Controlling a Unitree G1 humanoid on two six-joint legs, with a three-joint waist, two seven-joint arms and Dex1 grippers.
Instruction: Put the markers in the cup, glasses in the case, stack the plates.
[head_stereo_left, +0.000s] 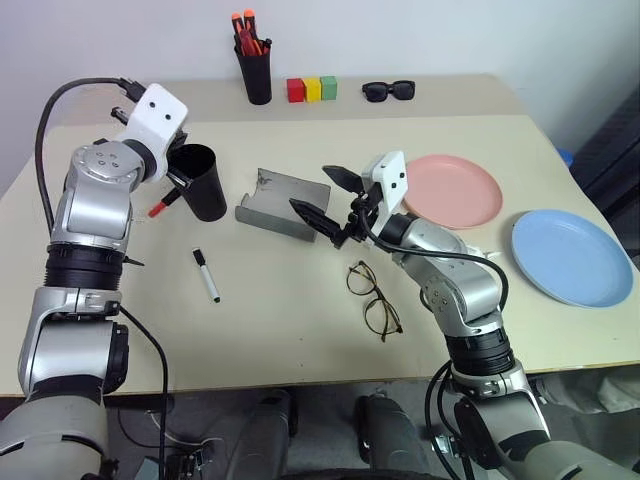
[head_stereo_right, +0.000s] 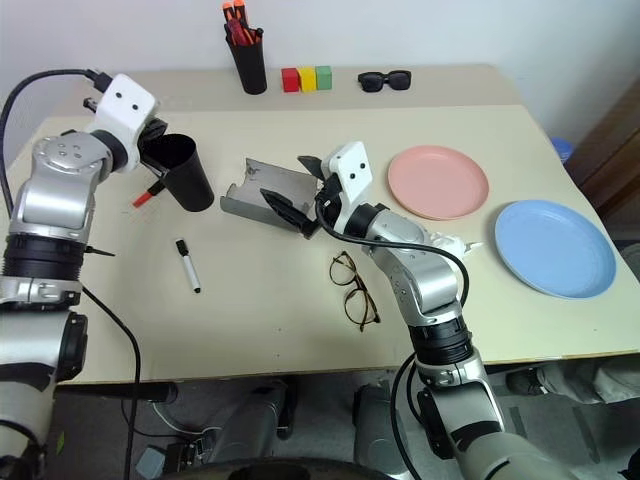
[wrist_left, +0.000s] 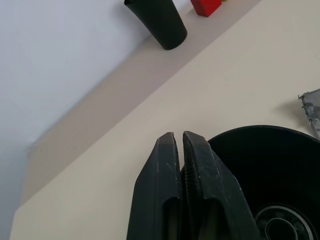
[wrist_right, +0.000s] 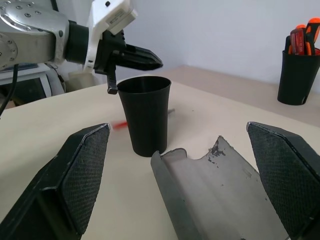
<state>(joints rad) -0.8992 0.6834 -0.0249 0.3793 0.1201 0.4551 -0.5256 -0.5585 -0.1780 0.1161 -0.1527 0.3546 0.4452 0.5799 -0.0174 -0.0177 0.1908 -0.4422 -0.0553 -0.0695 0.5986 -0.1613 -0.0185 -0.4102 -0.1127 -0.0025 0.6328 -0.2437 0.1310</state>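
Observation:
My left gripper (wrist_left: 179, 137) is shut with nothing in it, level with the rim of the black cup (head_stereo_left: 203, 185) on its left side. The black marker with the red end (head_stereo_left: 160, 206) is outside the cup, low against its left side. Its red end looks smeared in the right wrist view. The white marker (head_stereo_left: 206, 275) lies on the table in front of the cup. My right gripper (head_stereo_left: 322, 195) stands open over the end of the open grey case (head_stereo_left: 283, 204). The glasses (head_stereo_left: 374, 298) lie nearer than the case. The pink plate (head_stereo_left: 452, 190) and the blue plate (head_stereo_left: 571, 256) sit apart at the right.
At the back stand a black pen holder with orange-handled screwdrivers (head_stereo_left: 257, 65), red, yellow and green blocks (head_stereo_left: 312, 89) and black sunglasses (head_stereo_left: 388, 91). The blue plate lies close to the table's right edge.

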